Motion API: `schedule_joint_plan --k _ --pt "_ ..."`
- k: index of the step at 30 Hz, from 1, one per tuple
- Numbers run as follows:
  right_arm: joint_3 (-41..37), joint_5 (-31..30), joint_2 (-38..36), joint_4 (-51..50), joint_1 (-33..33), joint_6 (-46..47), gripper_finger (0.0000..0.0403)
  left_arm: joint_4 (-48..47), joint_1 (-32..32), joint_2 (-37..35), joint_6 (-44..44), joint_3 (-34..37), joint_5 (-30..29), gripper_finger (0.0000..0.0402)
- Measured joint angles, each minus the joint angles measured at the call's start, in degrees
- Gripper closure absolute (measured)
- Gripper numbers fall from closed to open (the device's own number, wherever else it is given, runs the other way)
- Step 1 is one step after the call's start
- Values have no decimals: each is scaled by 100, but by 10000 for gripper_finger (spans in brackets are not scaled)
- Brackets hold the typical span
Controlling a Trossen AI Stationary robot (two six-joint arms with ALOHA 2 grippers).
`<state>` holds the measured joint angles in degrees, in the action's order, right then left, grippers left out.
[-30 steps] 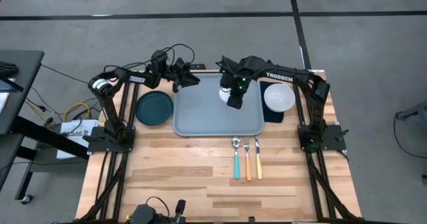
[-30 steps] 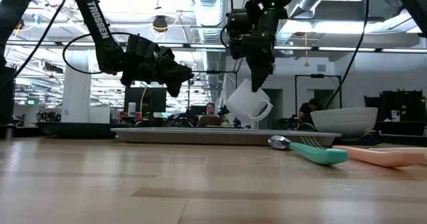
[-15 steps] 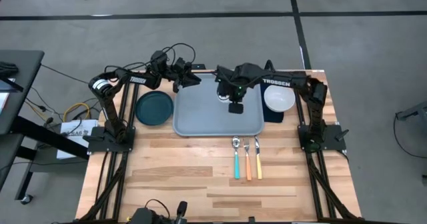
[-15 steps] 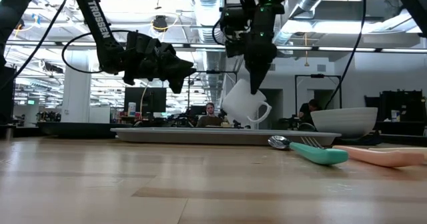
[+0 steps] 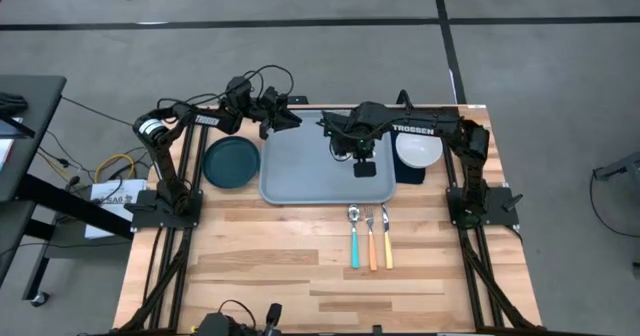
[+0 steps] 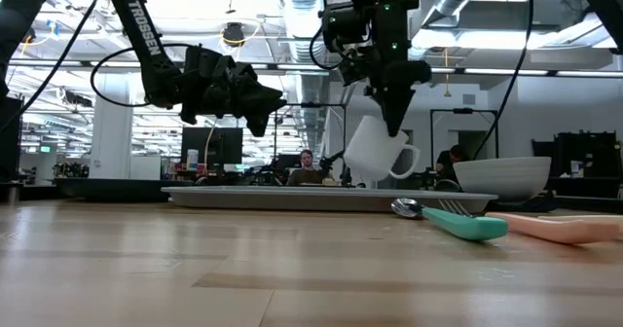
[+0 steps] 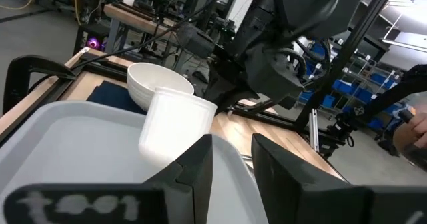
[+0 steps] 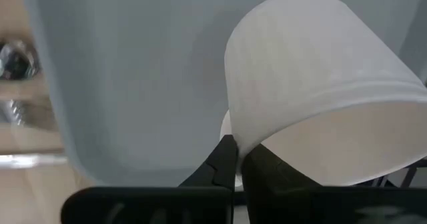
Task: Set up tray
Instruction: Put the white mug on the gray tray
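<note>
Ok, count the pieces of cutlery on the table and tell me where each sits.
3, side by side on the wood just in front of the tray: teal-handled spoon, orange-handled fork, yellow-handled one rightmost.

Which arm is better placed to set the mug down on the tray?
Right. The right gripper already pinches the white mug by its rim, tilted above the tray. The left gripper hovers empty at the tray's far-left corner.

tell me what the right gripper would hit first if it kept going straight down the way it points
Probably the light blue-grey plastic tray: the right gripper, shut on the white ceramic mug's rim, points down over it. The hanging mug would touch first.
</note>
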<state>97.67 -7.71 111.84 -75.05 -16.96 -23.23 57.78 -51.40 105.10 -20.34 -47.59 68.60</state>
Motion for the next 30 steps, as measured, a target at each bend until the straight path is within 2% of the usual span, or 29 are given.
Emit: schedule_joint_plan --k 14,19,24,30 --pt "-2 10 1 13 406 -272 403 0 96 0 1 0 2 310" --pt "-1 18 23 5 417 213 403 0 96 0 0 0 0 310" --pt "5 18 323 -181 330 613 403 -1 111 0 0 0 -20 310" --pt "211 -21 794 -270 298 582 403 0 150 0 -39 0 -7 310"
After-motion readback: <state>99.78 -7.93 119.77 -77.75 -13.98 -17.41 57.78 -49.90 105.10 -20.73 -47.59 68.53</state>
